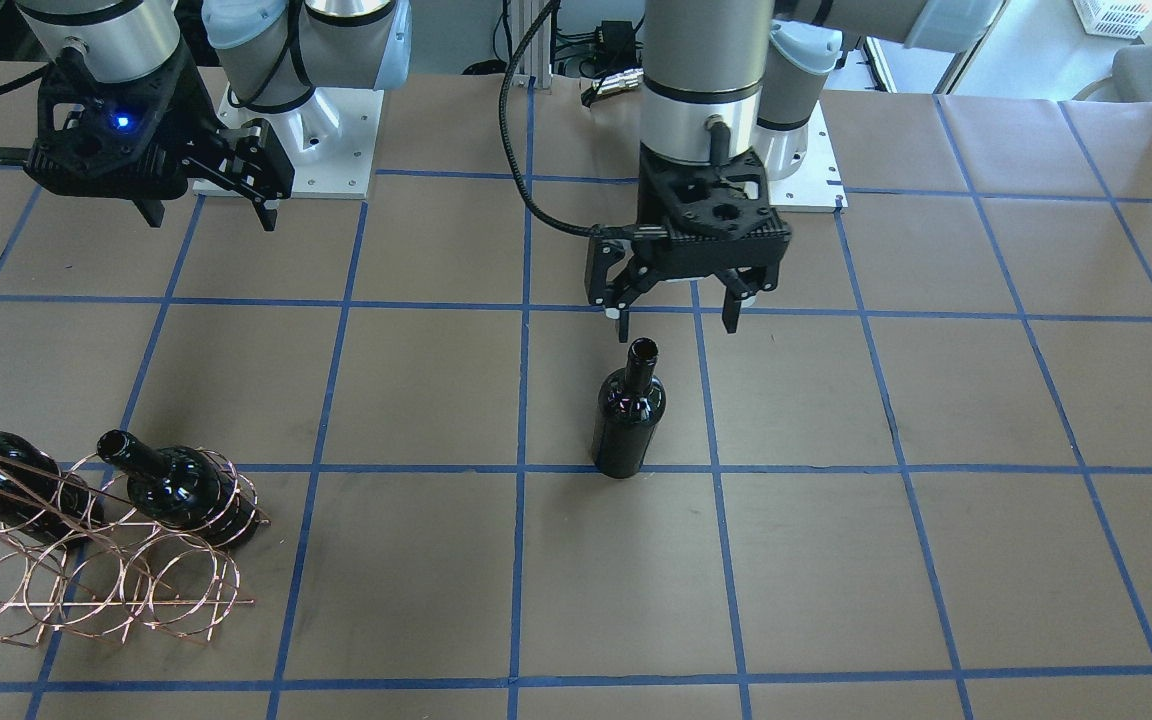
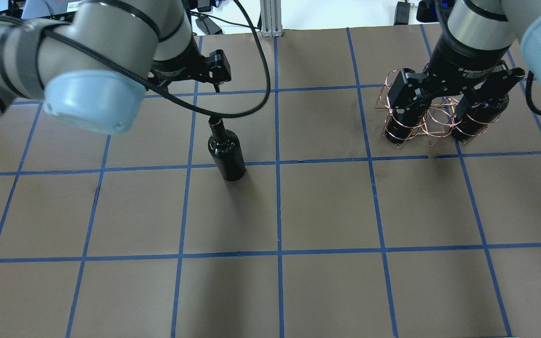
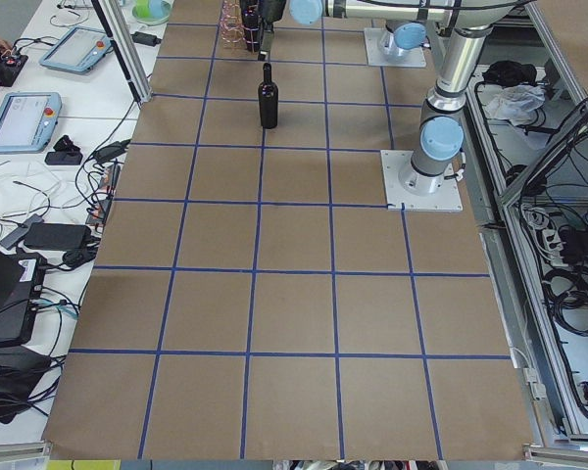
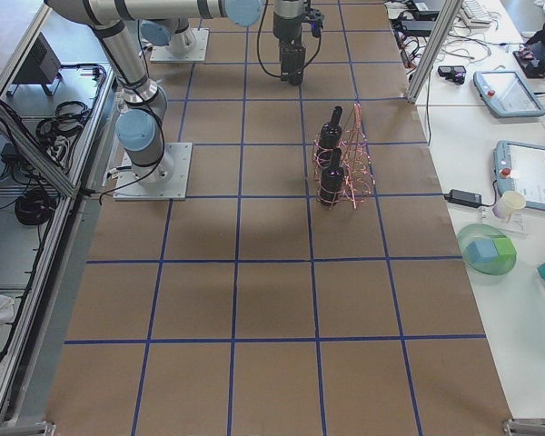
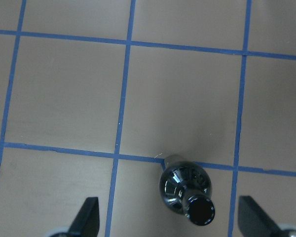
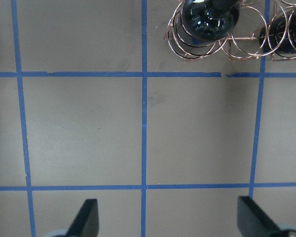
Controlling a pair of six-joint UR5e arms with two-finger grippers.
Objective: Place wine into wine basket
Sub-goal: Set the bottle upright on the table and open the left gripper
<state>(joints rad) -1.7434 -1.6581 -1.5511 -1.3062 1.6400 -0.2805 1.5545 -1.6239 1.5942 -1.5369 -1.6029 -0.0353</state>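
Note:
A glossy black wine bottle (image 1: 626,415) stands upright and alone near the table's middle; it also shows in the overhead view (image 2: 227,152) and from above in the left wrist view (image 5: 185,186). My left gripper (image 1: 673,318) is open and empty, hanging just above the bottle's mouth and slightly to the robot's side of it. The copper wire wine basket (image 1: 86,585) stands on my right side and holds two more black bottles (image 1: 186,490) (image 1: 6,490). My right gripper (image 1: 208,215) is open and empty, high up, on the robot's side of the basket (image 6: 246,47).
The table (image 1: 936,560) is covered in brown paper with a blue tape grid. Both arm base plates (image 1: 296,150) sit at the robot-side edge. Tablets and cables lie on a bench along the table's edge opposite the arms.

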